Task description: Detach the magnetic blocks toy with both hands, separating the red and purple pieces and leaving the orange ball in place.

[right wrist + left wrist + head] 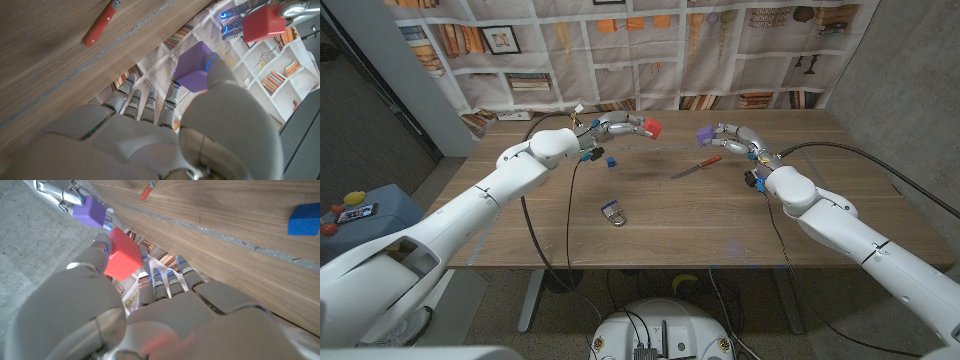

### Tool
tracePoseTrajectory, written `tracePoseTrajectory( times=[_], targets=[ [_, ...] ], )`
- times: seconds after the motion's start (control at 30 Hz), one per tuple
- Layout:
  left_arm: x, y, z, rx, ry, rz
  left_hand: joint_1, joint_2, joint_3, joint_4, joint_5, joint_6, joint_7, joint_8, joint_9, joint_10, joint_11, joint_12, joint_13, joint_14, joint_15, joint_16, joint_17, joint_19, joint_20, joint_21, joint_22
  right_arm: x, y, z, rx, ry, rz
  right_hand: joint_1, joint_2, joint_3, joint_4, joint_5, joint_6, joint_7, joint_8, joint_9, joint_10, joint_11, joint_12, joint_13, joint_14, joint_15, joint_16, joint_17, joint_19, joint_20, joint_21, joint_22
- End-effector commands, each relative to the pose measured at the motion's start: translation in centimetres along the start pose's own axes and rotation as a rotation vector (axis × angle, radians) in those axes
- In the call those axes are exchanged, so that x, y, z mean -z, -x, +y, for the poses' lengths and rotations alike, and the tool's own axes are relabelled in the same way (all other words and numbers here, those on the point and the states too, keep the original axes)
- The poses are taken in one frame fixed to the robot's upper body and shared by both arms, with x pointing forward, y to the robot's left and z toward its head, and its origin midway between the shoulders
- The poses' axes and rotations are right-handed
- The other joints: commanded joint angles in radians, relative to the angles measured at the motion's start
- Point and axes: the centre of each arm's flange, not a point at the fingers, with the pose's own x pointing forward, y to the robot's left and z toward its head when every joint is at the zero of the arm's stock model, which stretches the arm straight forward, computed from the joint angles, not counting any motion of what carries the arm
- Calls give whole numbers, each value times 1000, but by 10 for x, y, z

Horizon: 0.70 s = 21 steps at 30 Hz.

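The left hand [612, 125] is raised above the far part of the wooden surface [670, 215] and grips the red block [651, 127] at its fingertips; in the left wrist view the same red block [122, 255] sits pinched against the thumb, with the purple block [89, 212] just beyond it and apart from it; the right hand [738, 137] is likewise lifted and holds the purple block [703, 133] at its fingertips, the two blocks facing each other across a clear gap; the right wrist view shows the purple block [197, 67] under the thumb and the red block [263, 24] farther off in the other hand. Between and below the hands a red-handled tool [697, 166] lies on the surface; a small blue block [610, 160] rests near the left arm; a padlock [613, 213] lies nearer the robot, well apart from both.
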Motion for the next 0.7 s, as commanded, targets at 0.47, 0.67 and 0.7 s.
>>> tracePoseTrajectory(
  times=[0.47,0.67,0.7],
  targets=[
    [-9,20,10,-8,-228,143,20,18,-15,1,7,108,-82,12,2,11,-13,-1,2,9,-7,1,0,0,-5,1,4,-16,1,-16,-54,330,107,91,87,-8,-1,6,107,-102,85,-1,10,3,1,3,9,-1,1,2,10,-2,1,1],
    [-9,24,9,-2,-269,178,26,19,-20,0,7,116,-84,11,3,11,-15,-1,2,9,-8,1,0,0,-5,1,4,-21,0,-20,-68,389,123,93,88,-10,-1,6,108,-105,85,-1,11,3,2,3,8,-3,0,2,9,-3,0,1],
    [-8,24,9,1,-275,185,26,19,-20,0,7,117,-84,11,3,12,-16,-1,2,9,-9,1,0,1,-6,2,4,-21,0,-21,-69,398,131,93,88,-10,-1,6,109,-104,86,-2,12,2,2,3,9,-2,0,2,10,-2,0,1]
  ],
)
